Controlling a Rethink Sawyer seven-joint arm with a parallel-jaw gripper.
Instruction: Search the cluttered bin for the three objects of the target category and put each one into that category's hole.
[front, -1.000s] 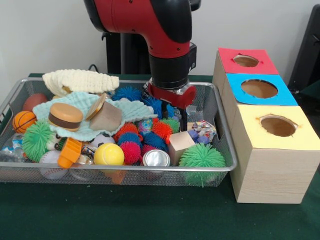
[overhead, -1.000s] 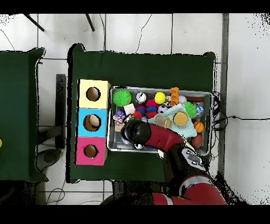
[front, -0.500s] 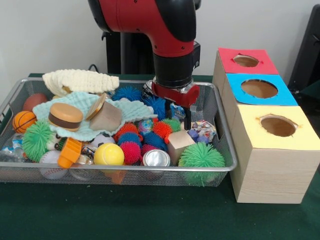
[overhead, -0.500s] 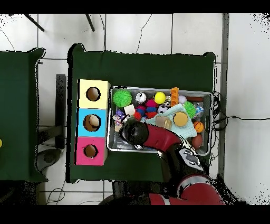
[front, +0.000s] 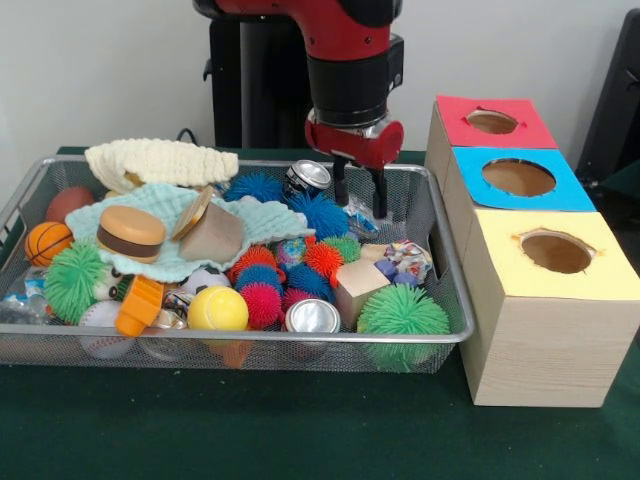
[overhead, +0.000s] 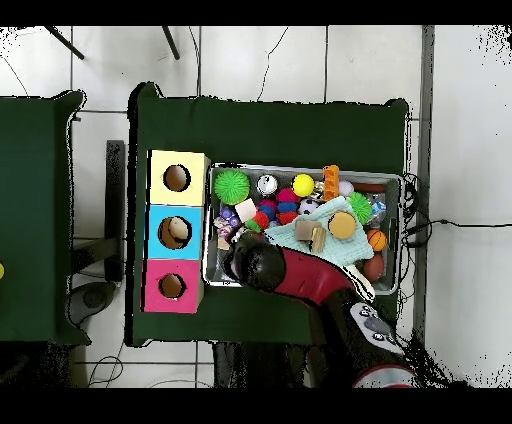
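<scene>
While the gripper (front: 361, 190) hangs wide open and empty over the bin's (front: 440, 262) far edge, green cloth (front: 250, 430) covers the table on white floor tiles (overhead: 260, 60).

arm (front: 340, 40) cut off at top edge, bin's (overhead: 215, 275) near-base corner hidden beneath it overhead

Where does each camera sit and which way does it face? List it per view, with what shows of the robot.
Front view: across the table, angled downward, facing the wire bin and the three-hole box; the red arm comes down from above, its hand empty over the bin.
Overhead view: above the table, looking straight down; the arm enters from the bottom edge and hides the hand.
Shared: bin, box, yellow ball, arm.
</scene>
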